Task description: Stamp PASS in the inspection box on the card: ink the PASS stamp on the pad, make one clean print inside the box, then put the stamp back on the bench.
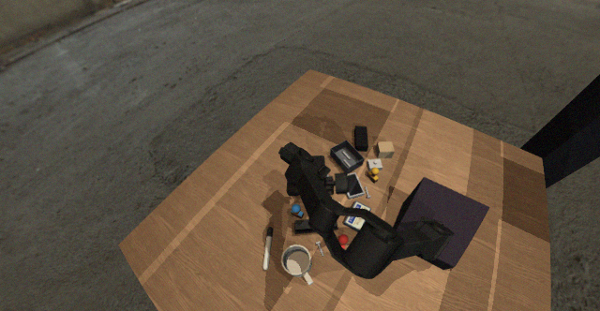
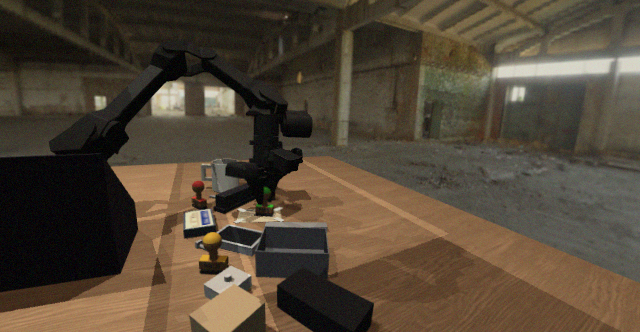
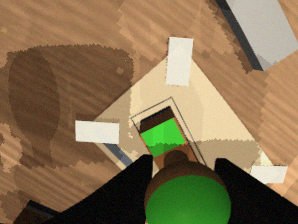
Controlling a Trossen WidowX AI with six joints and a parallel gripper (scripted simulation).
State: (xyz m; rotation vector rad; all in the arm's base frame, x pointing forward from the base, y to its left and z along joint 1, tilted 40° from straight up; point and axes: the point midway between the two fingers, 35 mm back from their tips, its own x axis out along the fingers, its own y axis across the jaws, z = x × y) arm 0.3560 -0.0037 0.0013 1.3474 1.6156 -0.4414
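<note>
My gripper (image 2: 266, 192) (image 3: 183, 165) is shut on the green stamp (image 2: 265, 210) (image 3: 188, 205), which is upright. The stamp's base is over the taped card (image 2: 244, 217) (image 3: 215, 115), inside the thin box outline (image 3: 151, 108), its far end near the outline's top edge. Whether the base touches the card cannot be told; no print shows. The arm hides the card in the top view. The flat pale-rimmed tray with a dark inside (image 1: 354, 185) (image 2: 239, 239) lies near the card. Beside it is a tin with a blue-and-cream label (image 1: 357, 215) (image 2: 199, 222).
A red stamp (image 1: 343, 239) (image 2: 198, 186), blue stamp (image 1: 295, 208) and yellow stamp (image 1: 374, 171) (image 2: 212, 240) stand around. A long black bar (image 1: 305, 227) (image 2: 232, 198) lies near the card. Also there: mug (image 1: 305, 269) (image 2: 220, 177), marker (image 1: 267, 250), dark open box (image 2: 292, 264), black block (image 1: 361, 138), wooden block (image 1: 385, 149).
</note>
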